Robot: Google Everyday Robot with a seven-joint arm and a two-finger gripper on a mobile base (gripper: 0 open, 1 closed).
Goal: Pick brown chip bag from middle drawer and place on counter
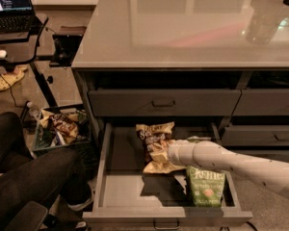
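gripper [167, 153] pressed against brown chip bag [153, 136] in open middle drawer [119, 192], honestly can't tell whether clamped or not, green Kettle bag [205, 186] just beside, counter [183, 30] above

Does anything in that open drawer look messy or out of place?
Only mildly: the brown chip bag lies crumpled and askew in the middle drawer, the gripper at its lower half. The green bag near the front looks straight.
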